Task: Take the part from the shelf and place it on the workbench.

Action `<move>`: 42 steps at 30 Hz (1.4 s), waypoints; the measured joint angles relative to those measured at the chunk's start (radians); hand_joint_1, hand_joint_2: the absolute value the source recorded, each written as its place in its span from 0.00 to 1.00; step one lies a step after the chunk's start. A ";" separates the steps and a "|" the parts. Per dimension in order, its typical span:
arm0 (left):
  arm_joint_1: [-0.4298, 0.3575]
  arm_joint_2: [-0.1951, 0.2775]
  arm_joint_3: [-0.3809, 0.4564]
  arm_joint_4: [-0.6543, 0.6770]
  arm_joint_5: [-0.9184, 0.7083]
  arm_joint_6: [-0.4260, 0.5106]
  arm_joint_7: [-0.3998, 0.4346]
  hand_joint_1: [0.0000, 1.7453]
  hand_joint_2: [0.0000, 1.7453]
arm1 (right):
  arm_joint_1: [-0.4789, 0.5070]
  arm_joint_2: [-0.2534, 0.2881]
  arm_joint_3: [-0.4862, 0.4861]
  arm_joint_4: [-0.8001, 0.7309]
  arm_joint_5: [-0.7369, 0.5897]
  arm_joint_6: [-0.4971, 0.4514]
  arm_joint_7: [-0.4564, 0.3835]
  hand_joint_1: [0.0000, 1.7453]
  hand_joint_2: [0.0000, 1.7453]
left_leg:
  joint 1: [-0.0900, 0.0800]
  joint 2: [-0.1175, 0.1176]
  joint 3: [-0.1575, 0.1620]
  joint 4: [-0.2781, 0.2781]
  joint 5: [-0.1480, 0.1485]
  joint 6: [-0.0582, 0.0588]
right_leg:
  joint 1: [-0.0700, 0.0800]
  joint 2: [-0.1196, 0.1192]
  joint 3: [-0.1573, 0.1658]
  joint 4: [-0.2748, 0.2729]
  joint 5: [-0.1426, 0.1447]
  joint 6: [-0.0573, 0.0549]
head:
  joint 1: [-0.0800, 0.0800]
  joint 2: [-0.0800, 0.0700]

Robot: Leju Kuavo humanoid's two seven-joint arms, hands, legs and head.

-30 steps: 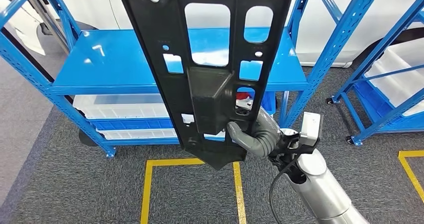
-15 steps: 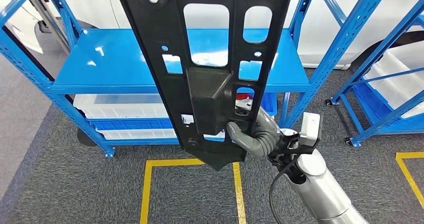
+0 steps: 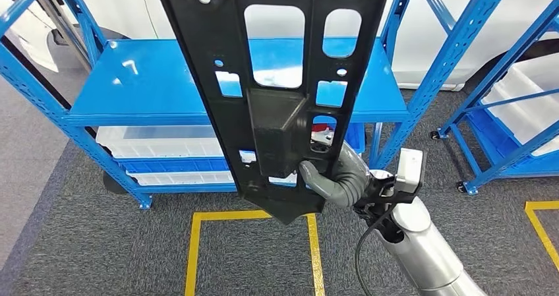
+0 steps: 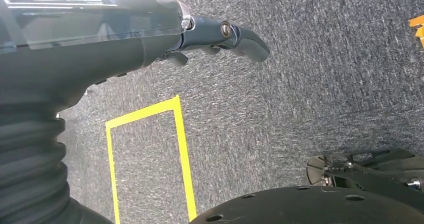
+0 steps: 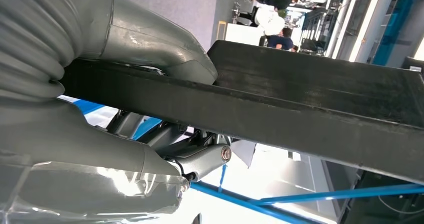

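The part [image 3: 277, 121] is a long black plastic panel with several cut-out windows. It stands upright close in front of the head view and hides the middle of the blue shelf [image 3: 145, 78] behind it. My right hand [image 3: 339, 177] grips its lower right edge, thumb on the near face and fingers behind. In the right wrist view the thumb [image 5: 155, 44] presses on the part's edge [image 5: 310, 104]. My left hand [image 4: 105, 39] hangs over the grey carpet and holds nothing; its dark fingers [image 4: 245, 37] are stretched out.
The blue rack carries white bins [image 3: 158, 141] on its lower levels. A second blue rack [image 3: 514, 111] with white bins stands at the right. Yellow tape lines [image 3: 198, 243] mark the carpet just ahead. People [image 5: 280, 32] stand far off in the right wrist view.
Nothing real: the picture shifts by a few pixels and back, and the part stays upright in my right hand's grip.
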 joint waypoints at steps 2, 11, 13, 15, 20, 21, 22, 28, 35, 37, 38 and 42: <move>-0.001 0.001 0.000 0.000 0.000 0.000 0.000 0.00 1.00 | 0.000 0.000 0.000 0.000 0.000 0.000 0.000 1.00 1.00 | 0.000 0.003 -0.030 0.063 -0.042 -0.011 | -0.006 -0.002 0.003 -0.007 0.003 -0.009 | 0.000 0.000; -0.002 0.002 0.000 0.000 0.000 0.000 0.000 0.00 1.00 | 0.001 0.000 0.000 0.000 0.000 0.000 0.000 1.00 1.00 | 0.005 0.005 -0.020 0.036 0.012 -0.011 | -0.002 0.002 0.011 0.002 -0.010 -0.003 | 0.000 0.000; 0.000 0.002 0.000 0.000 0.000 0.000 0.000 0.00 1.00 | 0.001 0.000 0.000 0.000 0.000 0.000 0.000 1.00 1.00 | 0.003 0.003 -0.007 0.009 0.010 0.002 | 0.001 0.003 0.008 0.005 -0.012 0.007 | 0.000 0.000; 0.000 0.001 0.000 0.000 0.000 0.000 0.000 0.00 1.00 | 0.001 0.000 0.000 0.000 0.000 0.000 0.000 1.00 1.00 | 0.006 0.002 -0.008 0.001 0.011 0.014 | 0.001 0.003 0.006 0.012 -0.020 0.018 | 0.000 0.000; 0.000 0.000 0.000 0.000 0.000 0.000 0.000 0.00 1.00 | 0.003 0.000 0.000 0.000 0.000 0.000 0.000 1.00 1.00 | 0.006 0.004 -0.009 -0.004 0.013 0.032 | -0.004 -0.002 -0.109 0.263 -0.147 0.037 | 0.000 0.000; 0.000 0.000 0.000 0.000 0.000 0.000 0.000 0.00 1.00 | 0.004 0.000 0.000 0.000 0.000 0.000 0.000 1.00 1.00 | 0.005 0.004 -0.009 -0.003 0.012 0.033 | -0.004 -0.002 -0.127 0.296 -0.149 0.038 | 0.000 0.000; 0.000 0.000 0.000 0.000 0.000 0.000 0.000 0.00 1.00 | 0.005 0.000 0.000 0.000 0.000 0.000 0.000 1.00 1.00 | 0.004 0.003 -0.009 -0.003 0.012 0.033 | -0.004 -0.002 -0.127 0.291 -0.130 0.036 | 0.000 0.000; 0.000 -0.003 0.000 0.000 0.000 0.000 0.000 0.00 1.00 | 0.001 0.000 0.000 0.000 0.000 0.000 0.000 1.00 1.00 | -0.001 -0.001 -0.004 -0.004 0.012 0.019 | 0.011 -0.002 0.005 0.006 -0.006 0.007 | 0.000 0.000; -0.006 0.000 0.000 0.000 0.000 0.000 -0.001 0.00 1.00 | 0.000 0.000 0.000 0.000 0.000 0.000 0.000 1.00 1.00 | 0.001 0.000 -0.113 0.236 -0.116 -0.015 | -0.005 -0.008 0.014 -0.020 0.008 -0.015 | -0.001 0.000; -0.009 0.001 0.000 0.000 0.000 0.000 -0.002 0.00 1.00 | 0.001 0.000 0.000 0.000 0.000 0.000 0.000 1.00 1.00 | 0.004 0.001 -0.136 0.283 -0.110 -0.020 | -0.005 -0.009 0.013 -0.016 0.006 -0.015 | 0.000 0.000; -0.008 0.001 0.000 0.000 0.000 0.000 -0.002 0.00 1.00 | 0.001 0.000 0.000 0.000 0.000 0.000 0.000 1.00 1.00 | 0.005 0.001 -0.119 0.245 -0.080 -0.021 | -0.005 -0.007 0.014 -0.014 0.004 -0.014 | 0.000 0.000; 0.000 0.002 0.000 0.000 0.000 0.000 0.000 0.00 1.00 | 0.001 0.000 0.000 0.000 0.000 0.000 0.000 1.00 1.00 | 0.008 0.004 -0.005 0.017 0.011 -0.009 | -0.002 -0.001 0.012 -0.001 -0.008 0.001 | 0.000 0.000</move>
